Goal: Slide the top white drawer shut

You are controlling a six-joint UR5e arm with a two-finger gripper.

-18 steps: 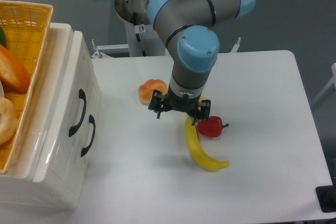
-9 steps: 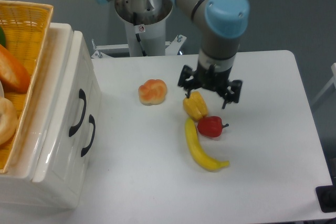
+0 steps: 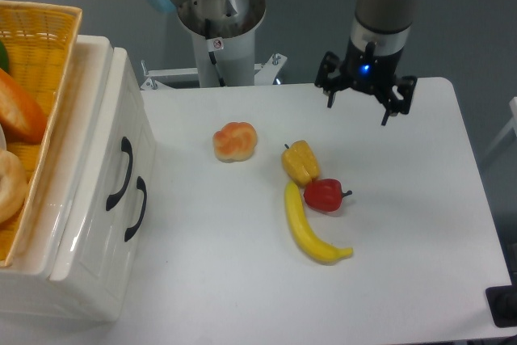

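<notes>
Arm raised over the far right of the table (image 3: 404, 280), away from the cabinet.

The gripper (image 3: 363, 98) hangs with its fingers (image 3: 330, 93) spread apart and holds nothing. The top white drawer (image 3: 97, 183) sits at the left, its black handle (image 3: 121, 171) facing the table, well apart from the gripper, under a yellow basket (image 3: 36, 46).

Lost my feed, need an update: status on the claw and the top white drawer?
Claw open, empty, raised at table's far side. Top white drawer untouched, far to its left. Bun, peppers, banana lie between, none at drawer front.
</notes>
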